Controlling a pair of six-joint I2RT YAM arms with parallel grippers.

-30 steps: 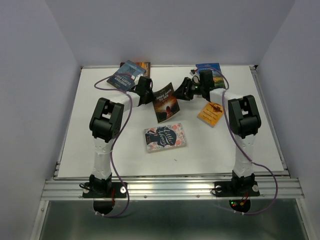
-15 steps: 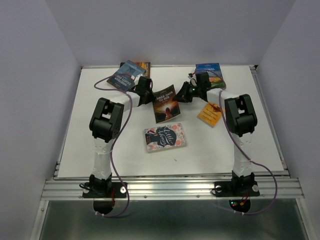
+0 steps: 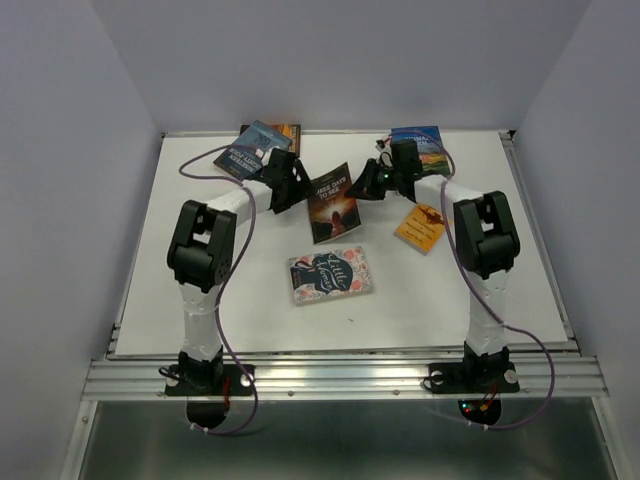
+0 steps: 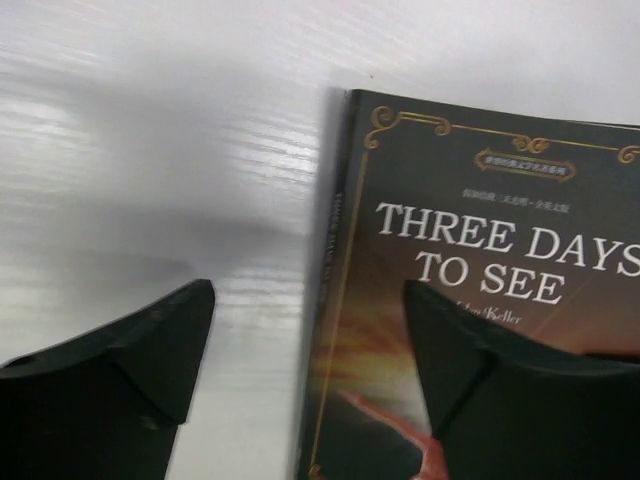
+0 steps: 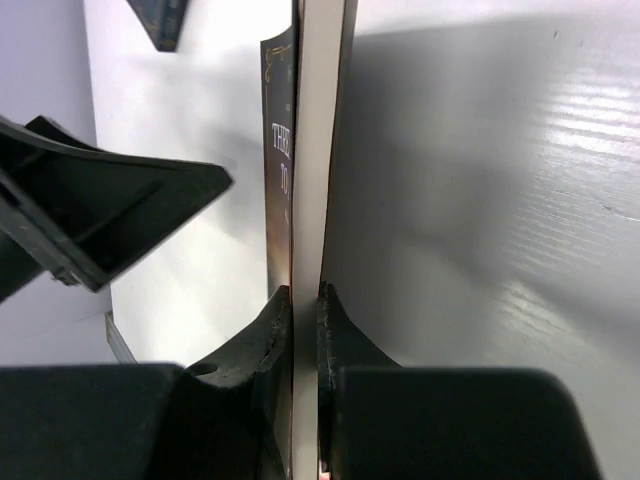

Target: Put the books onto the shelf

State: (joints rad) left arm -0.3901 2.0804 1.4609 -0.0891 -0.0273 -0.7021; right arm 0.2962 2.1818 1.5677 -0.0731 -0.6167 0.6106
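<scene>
Clearances: bare white table [image 3: 200, 260] is open to the left of the Three Days to See book [image 3: 333, 204]. The navy flowered book [image 3: 331, 273] lies near it on the near side, and the orange book [image 3: 420, 228] lies to its right. The back-left blue book [image 3: 255, 150] and back-right blue book [image 3: 420, 142] sit at the rear edge.

My right pincer [image 5: 305, 300] is clamped on the book's page edge, one finger on each cover. My left pincer [image 4: 310, 320] stands apart, straddling the spine, one finger over the cover and the other over bare table. The one over the table does not touch the book; I cannot tell whether the one over the cover touches.

Both arms reach forward and bend inward, wrists facing each other across the book.
</scene>
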